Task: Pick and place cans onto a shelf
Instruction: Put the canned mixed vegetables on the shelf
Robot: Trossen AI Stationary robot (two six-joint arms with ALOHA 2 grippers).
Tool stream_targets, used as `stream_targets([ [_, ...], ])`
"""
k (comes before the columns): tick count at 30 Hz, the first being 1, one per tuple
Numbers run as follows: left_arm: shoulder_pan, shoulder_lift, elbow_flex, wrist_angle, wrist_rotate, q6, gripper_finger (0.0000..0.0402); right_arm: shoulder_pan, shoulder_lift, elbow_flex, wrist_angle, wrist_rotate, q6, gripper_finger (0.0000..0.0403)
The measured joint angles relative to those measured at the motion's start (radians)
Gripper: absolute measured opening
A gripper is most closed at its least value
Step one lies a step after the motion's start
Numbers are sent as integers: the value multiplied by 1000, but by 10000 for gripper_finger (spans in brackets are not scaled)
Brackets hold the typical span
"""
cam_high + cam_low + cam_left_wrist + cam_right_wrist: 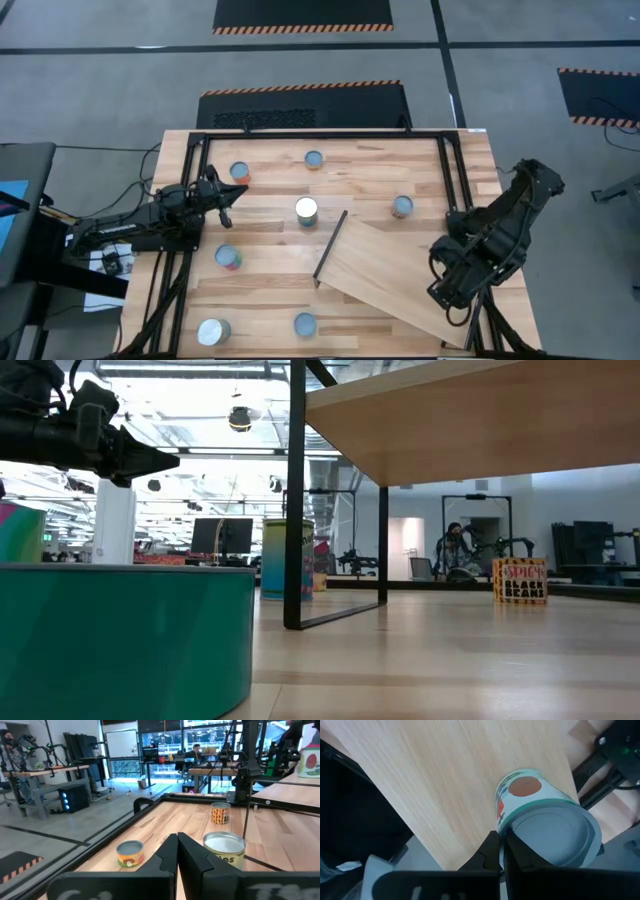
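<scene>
Your right pincer (501, 851) has its fingers drawn together, with nothing between them; it hangs over the near right end of the shelf (385, 275), just beside a can with a red-and-white label (540, 822) that sits at the board's edge in the right wrist view. From above, that can is hidden beneath the arm.

Your left pincer (232, 194) is likewise pressed shut and empty, hovering above the left side of the desk (270, 290), between the red-labelled can (240, 172) and the white-topped can (306, 210).

You will find the shelf lying tilted across the right half of the desk, its dark edge (330, 247) toward the centre. No can shows on its open surface in the high view.

Other cans stand apart on the desk: one at the far centre (314, 159), one right of centre (402, 206), one left of the dark edge (228, 257), a silvery one at the near left (213, 331), and one at the near centre (305, 324).
</scene>
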Motion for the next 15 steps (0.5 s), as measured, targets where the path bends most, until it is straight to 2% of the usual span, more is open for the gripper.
stream_targets([
  [15, 0, 0, 0, 1, -3, 0, 0, 1, 0, -1, -1, 0, 26, 15],
])
